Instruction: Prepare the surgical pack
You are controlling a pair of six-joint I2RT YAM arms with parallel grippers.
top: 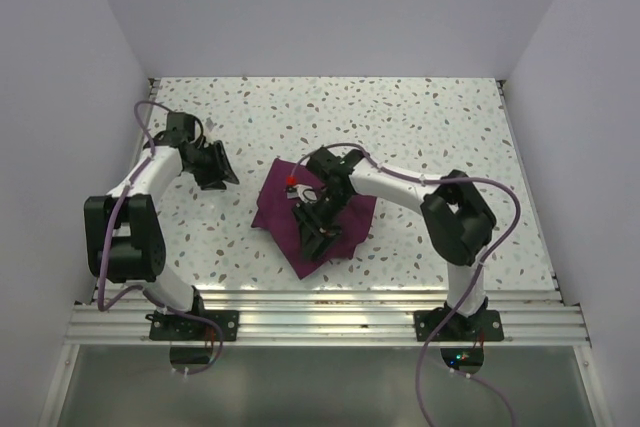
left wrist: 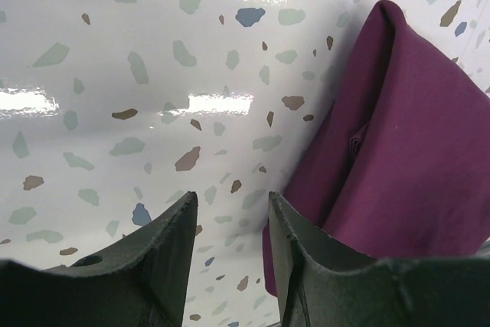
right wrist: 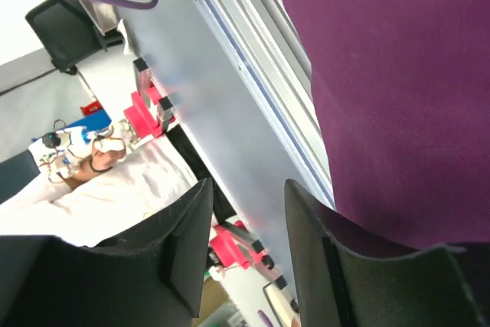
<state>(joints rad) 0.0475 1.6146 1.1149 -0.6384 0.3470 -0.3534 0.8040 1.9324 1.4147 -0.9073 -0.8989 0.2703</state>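
R gripper (right wrist: pixel 246 184) sat over cloth (top: pixel 272 206) at mid table (top: pixel 420 117), jaws apart, gap empty; purple fabric lay vs outer side of one finger (right wrist: pixel 337 266). L gripper (left wrist: pixel 230 204) low over speckled top near bundle's left edge, not touching, jaws part-open, nothing btwn. Cloth folded into bundle, contents hidden; R arm (top: pixel 400 182) blocked its middle. Alu rail (top: pixel 330 312) ran along near edge.
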